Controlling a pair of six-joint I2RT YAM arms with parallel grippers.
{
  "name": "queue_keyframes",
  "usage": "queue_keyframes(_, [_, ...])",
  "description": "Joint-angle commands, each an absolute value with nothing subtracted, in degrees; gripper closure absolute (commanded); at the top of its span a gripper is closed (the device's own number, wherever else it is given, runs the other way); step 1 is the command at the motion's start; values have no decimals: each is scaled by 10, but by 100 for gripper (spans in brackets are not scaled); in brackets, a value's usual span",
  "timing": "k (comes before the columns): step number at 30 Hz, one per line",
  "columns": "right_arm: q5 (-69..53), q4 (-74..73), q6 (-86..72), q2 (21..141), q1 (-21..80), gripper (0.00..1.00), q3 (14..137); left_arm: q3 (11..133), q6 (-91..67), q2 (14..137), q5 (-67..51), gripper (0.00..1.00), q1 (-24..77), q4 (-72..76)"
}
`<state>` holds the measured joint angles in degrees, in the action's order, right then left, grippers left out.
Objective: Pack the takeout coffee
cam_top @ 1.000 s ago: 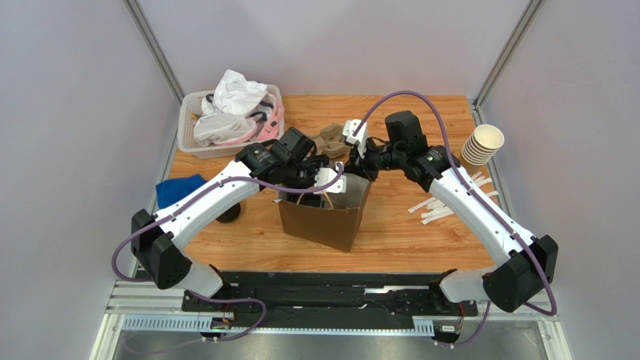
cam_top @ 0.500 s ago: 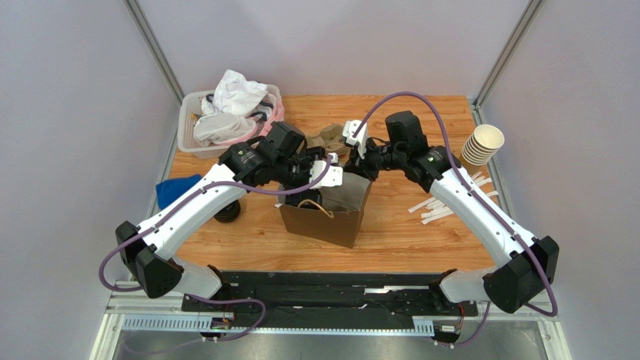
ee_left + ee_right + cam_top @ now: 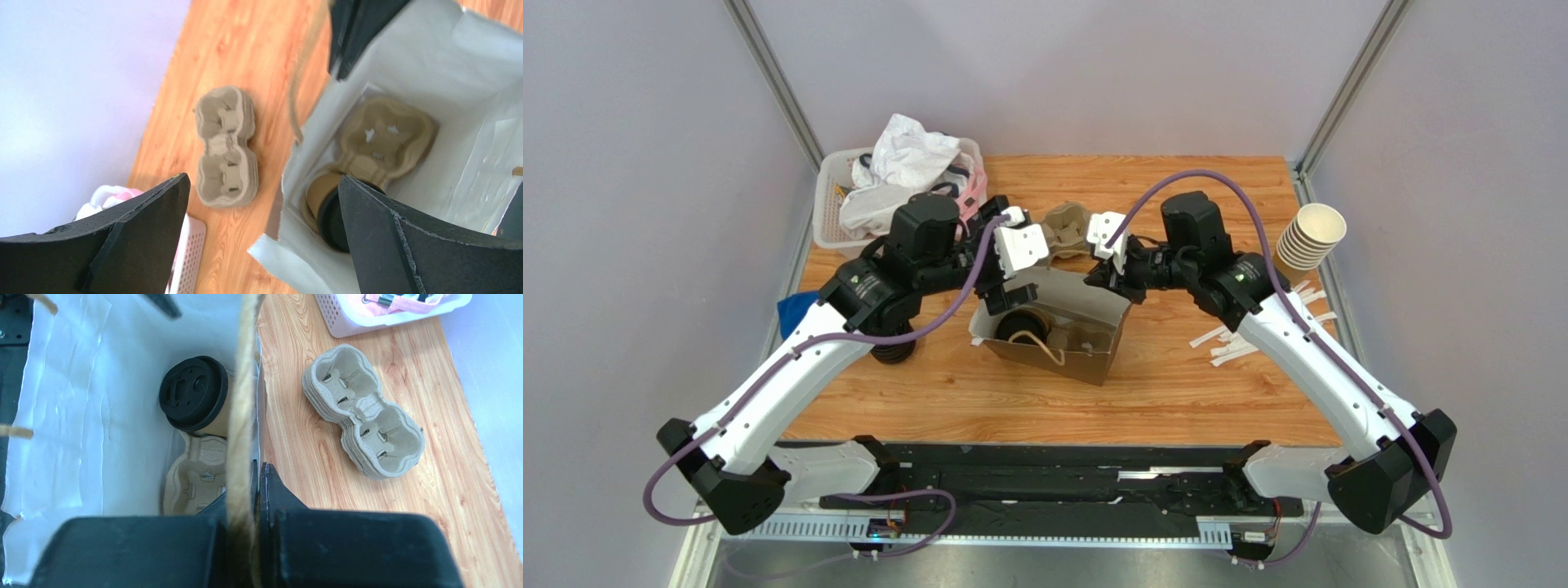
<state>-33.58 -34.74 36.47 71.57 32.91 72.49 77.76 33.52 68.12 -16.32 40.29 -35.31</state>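
Note:
The takeout coffee (image 3: pixel 195 401), a tan cup with a black lid, stands in a pulp carrier (image 3: pixel 196 478) inside the open brown paper bag (image 3: pixel 1075 355). It also shows in the top view (image 3: pixel 1024 328) and the left wrist view (image 3: pixel 328 214). My left gripper (image 3: pixel 1014 260) is open and empty, held above the bag's back left rim; its jaws (image 3: pixel 264 180) stand wide apart. My right gripper (image 3: pixel 1109 263) is shut on the bag's back right rim (image 3: pixel 258 471), with the bag's twine handle (image 3: pixel 242 386) hanging in front of it.
A stack of pulp carriers (image 3: pixel 1065 229) lies just behind the bag. A white basket of cloths (image 3: pixel 891 184) is at the back left. Lidless cream cups (image 3: pixel 1308 239) and white strips (image 3: pixel 1247 337) are at the right. A blue cloth (image 3: pixel 811 306) and black lids (image 3: pixel 895 349) are at the left.
My left gripper has risen out of the bag, and the coffee now shows inside. The bag has tipped open towards the camera. The right gripper keeps its hold.

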Motion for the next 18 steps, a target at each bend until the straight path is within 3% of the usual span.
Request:
queue_keyframes(1, [-344, -323, 398, 691, 337, 100, 717, 767, 262, 647, -163, 1, 393, -277])
queue_keyframes(18, [-345, -332, 456, 631, 358, 100, 672, 739, 122, 642, -62, 1, 346, -264])
